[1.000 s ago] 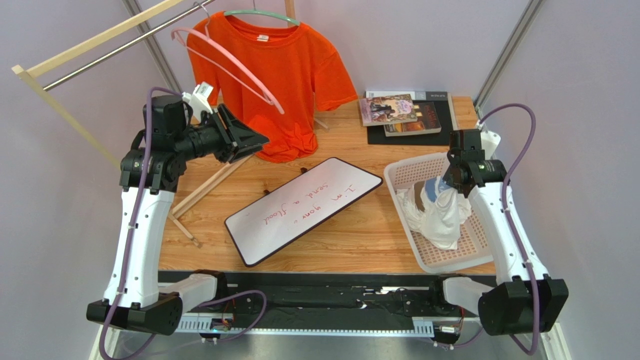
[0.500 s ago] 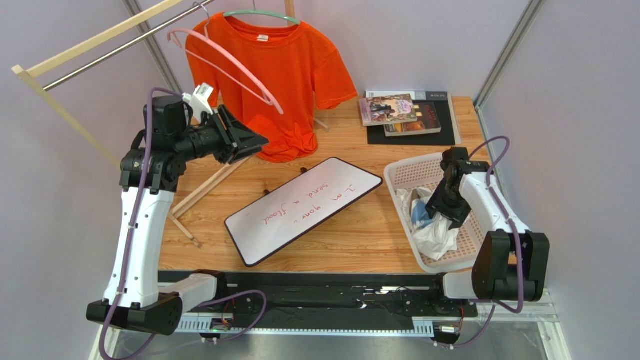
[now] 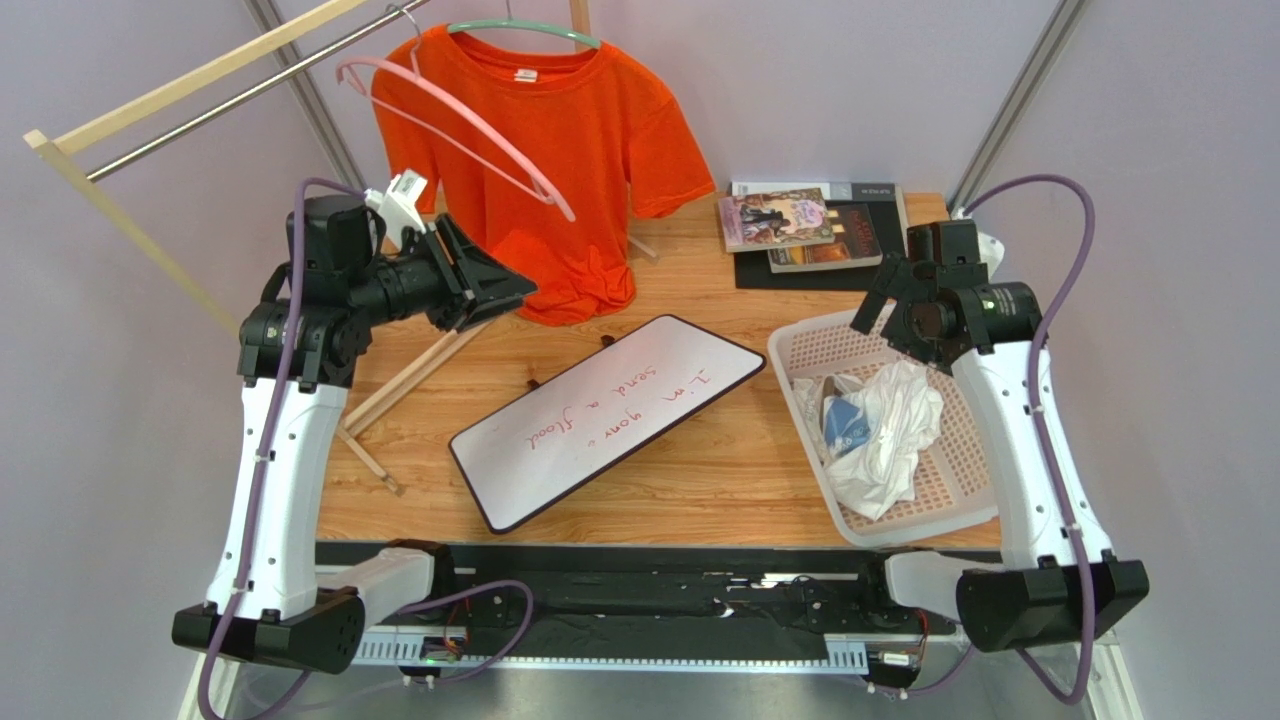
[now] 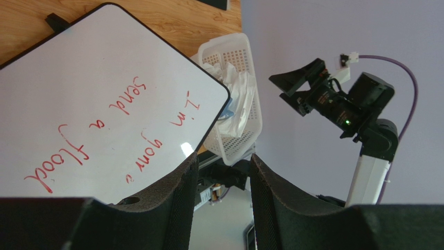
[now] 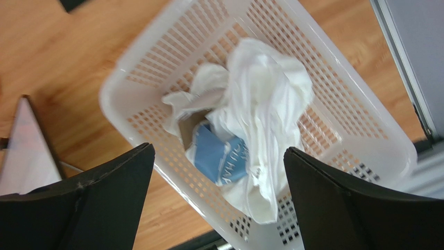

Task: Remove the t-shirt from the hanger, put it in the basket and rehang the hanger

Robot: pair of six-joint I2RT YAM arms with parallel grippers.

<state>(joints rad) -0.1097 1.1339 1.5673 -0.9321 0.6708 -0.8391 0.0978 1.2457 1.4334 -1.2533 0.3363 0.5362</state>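
An orange t-shirt (image 3: 586, 150) hangs on a green hanger (image 3: 519, 27) at the back of the table. An empty pink hanger (image 3: 451, 120) slants in front of it. A white t-shirt (image 3: 887, 428) with a blue print lies crumpled in the white basket (image 3: 804, 338). My right gripper (image 3: 906, 318) hovers over the basket's far end, open and empty; in the right wrist view it (image 5: 219, 151) stands above the white t-shirt (image 5: 271, 104). My left gripper (image 3: 504, 285) is open and empty beside the orange shirt's lower hem, touching neither shirt nor hanger.
A whiteboard (image 3: 609, 413) with red writing lies mid-table. Books (image 3: 796, 218) rest on a black mat (image 3: 894, 263) at the back right. A wooden rack with a metal rod (image 3: 196, 113) stands at the back left, its leg running along the table's left side.
My right gripper has opened, let go of the white t-shirt and risen from the basket toward the back; the shirt has settled in the basket. The left arm has not moved.
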